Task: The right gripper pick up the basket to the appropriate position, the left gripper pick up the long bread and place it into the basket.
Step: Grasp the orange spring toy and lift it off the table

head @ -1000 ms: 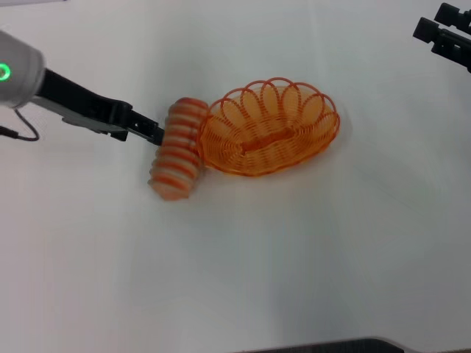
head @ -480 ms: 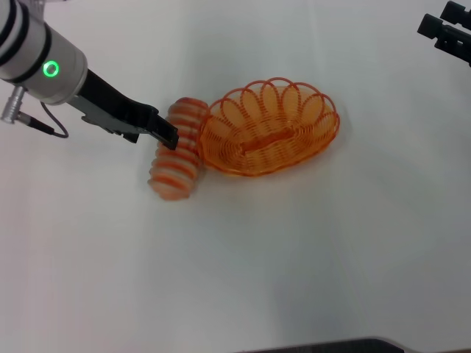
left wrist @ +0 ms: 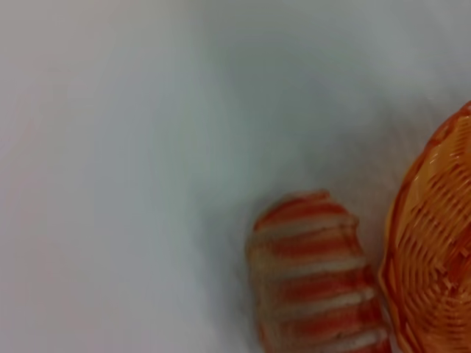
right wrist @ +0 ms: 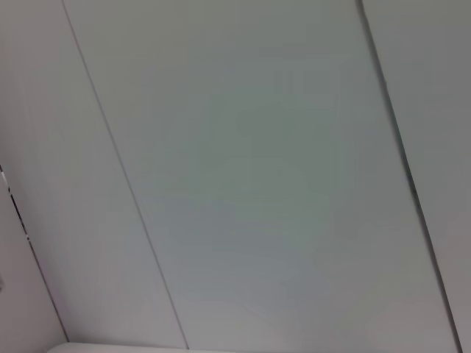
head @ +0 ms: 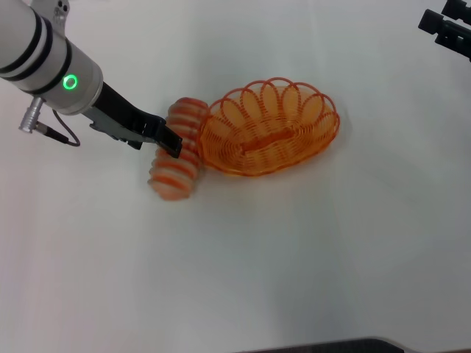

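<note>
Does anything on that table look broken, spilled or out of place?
Nothing looks damaged or spilled. The long bread lies on the white table, outside the orange wire basket, against its rim. The left end effector is at the bread's side; the right end effector sits far off at the table's edge.

One orange wire basket [head: 270, 129] sits on the white table [head: 294, 257], and one long bread [head: 176, 158] lies beside it (cream with orange-red cross stripes). The left wrist view shows that same single loaf [left wrist: 316, 283] next to the same single basket [left wrist: 434, 250]. Two robot arms are in sight from the head view: the left gripper [head: 169, 142] at the loaf, and the right gripper [head: 445, 26] at the far corner, only partly in view.
</note>
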Action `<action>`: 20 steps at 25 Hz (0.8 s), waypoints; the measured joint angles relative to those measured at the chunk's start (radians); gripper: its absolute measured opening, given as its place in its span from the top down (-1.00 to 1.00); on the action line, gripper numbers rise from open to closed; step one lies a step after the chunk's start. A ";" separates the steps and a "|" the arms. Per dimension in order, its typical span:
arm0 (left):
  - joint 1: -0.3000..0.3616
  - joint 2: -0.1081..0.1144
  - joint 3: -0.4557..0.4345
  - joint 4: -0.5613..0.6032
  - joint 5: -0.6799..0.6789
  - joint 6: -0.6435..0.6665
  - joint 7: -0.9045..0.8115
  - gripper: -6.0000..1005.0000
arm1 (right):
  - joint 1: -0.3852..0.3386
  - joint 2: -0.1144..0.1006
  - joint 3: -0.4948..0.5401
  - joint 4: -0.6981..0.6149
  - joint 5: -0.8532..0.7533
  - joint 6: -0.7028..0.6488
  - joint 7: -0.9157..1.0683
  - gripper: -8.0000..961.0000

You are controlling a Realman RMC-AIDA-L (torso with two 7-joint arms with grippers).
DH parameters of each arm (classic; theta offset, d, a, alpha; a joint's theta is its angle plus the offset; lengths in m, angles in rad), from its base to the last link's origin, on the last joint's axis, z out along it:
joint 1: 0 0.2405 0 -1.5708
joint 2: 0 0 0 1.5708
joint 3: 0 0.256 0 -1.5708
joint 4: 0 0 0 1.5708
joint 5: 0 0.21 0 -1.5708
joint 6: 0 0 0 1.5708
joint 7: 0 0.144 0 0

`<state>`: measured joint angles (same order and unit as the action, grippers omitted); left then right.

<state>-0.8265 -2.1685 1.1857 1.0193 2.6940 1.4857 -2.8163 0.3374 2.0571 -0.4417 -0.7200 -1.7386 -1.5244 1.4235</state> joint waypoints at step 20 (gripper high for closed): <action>0.009 -0.002 0.094 -0.029 -0.003 -0.043 -0.008 -0.40 | 0.004 0.000 0.003 0.003 -0.001 0.011 0.000 -0.53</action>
<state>-0.8171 -2.1706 1.2797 0.9902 2.6914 1.4430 -2.8239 0.3411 2.0570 -0.4388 -0.7168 -1.7395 -1.5139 1.4235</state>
